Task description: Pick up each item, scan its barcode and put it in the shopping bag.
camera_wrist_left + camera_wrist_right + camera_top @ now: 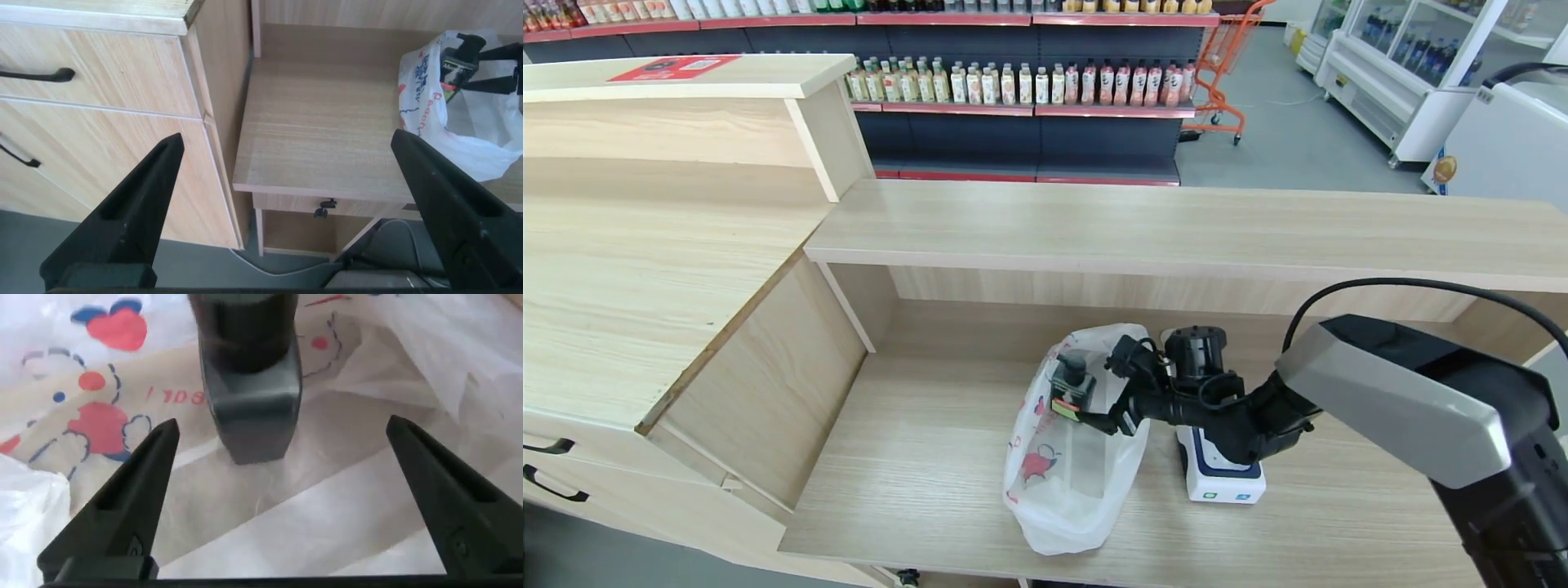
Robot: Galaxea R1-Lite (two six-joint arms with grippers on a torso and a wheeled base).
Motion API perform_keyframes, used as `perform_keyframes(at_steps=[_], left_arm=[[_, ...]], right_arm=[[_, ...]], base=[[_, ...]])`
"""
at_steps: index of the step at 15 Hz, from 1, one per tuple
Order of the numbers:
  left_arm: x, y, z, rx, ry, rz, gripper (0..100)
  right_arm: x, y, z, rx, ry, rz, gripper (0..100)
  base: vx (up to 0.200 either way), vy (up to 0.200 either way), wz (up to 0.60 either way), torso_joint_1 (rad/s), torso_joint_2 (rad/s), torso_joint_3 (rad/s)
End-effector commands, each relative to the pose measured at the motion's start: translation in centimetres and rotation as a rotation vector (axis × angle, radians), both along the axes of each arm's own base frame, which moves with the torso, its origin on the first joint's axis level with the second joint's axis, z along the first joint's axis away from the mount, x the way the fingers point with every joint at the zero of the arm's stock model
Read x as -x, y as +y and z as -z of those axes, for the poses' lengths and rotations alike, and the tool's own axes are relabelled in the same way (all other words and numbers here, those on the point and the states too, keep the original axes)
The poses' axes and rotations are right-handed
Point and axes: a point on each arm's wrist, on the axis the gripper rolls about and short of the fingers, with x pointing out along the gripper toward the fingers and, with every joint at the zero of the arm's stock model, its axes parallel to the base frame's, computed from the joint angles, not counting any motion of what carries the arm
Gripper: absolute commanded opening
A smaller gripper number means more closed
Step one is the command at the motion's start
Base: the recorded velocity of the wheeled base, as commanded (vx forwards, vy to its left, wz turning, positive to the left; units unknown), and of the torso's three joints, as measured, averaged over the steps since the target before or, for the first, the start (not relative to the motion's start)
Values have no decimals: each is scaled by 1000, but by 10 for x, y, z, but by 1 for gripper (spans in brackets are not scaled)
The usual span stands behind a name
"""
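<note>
Checking the shopping bag, you find the dark bottle inside its open mouth. Your right gripper hangs over the bag, fingers spread wide and clear of the bottle. Your left gripper is also spread wide, well apart from the bag. The scanner stands just beside the bag.

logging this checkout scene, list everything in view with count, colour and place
shopping bag: 1, clear white, red cartoon print, on the counter, mouth open
bottle: 1, dark grey, black cap, at the bag's mouth
barcode scanner: 1, white, blue trim, right of the bag
counter: 1, light wood
drawer handles: 2, black, left cabinet
drink bottles: many, shelf behind
trolley: 1, orange, aisle
left pincer: black, open, off the counter's front
right pincer: black, open, either side of the bottle
</note>
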Motion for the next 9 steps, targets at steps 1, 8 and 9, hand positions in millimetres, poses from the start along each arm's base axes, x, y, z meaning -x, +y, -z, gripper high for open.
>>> perform_keyframes(at_steps=[1,8,9], left_arm=[[0,0,0,0,0,0,100],[0,0,0,0,0,0,100],[0,0,0,0,0,0,100]], right_arm=[[5,-10,-41,-131,57,67,100],[88,-126,-148,-364,269,380,100],[110,-143,-154,-361,278,428,100]], base=[[0,0,0,0,0,0],[0,0,0,0,0,0],[0,0,0,0,0,0]])
